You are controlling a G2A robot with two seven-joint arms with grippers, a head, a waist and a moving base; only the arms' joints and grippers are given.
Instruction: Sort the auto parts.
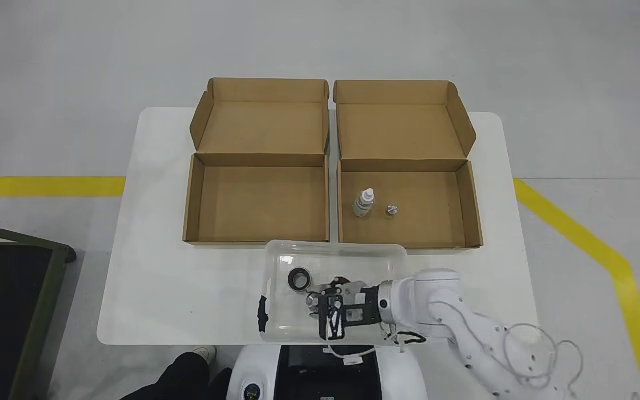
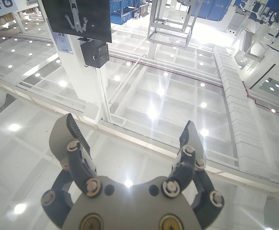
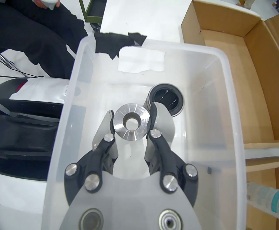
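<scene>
On the worktop [image 1: 160,200]: you have a white, round-cornered surface carrying two cardboard boxes side by side at the far side and a clear bin [image 1: 300,245] at the near edge.
Floor [image 1: 80,80]: grey, with a yellow line [image 1: 60,186] running out from both sides of the worktop.
Left box [image 1: 257,203]: open, lid folded back, brown base showing.
Right box [image 1: 430,215]: open, lid folded back. A white bottle [image 1: 363,203] and a small metal part [image 1: 393,209] sit just beside each other on the side nearer the left box.
Bin position: just in front of both boxes, straddling the seam between them. You cannot tell whether it touches their near walls.
Bin markings: black tape [image 3: 111,44] over the rim at one end, with a white patch [image 3: 140,60] on the wall below it.
Right hand [image 3: 132,117]: down inside the clear bin, fingers closed on a metal disc [image 3: 139,113], one finger on each side of its rim.
Metal disc: round, bright, with a centre hole, flat face towards the wrist camera. It is off the bin floor.
Bearing [image 3: 166,99]: a short cylinder with a black bore, in the bin just beyond the disc. One finger partly covers it.
Left hand [image 2: 129,120]: turned up towards the ceiling [image 2: 185,91], fingers spread wide with nothing between them.
Room overhead: white gridded ceiling with round lights [image 2: 160,91], a white column [image 2: 87,87] bearing a dark screen [image 2: 76,17], and a metal frame [image 2: 170,28] hanging beside it.
</scene>
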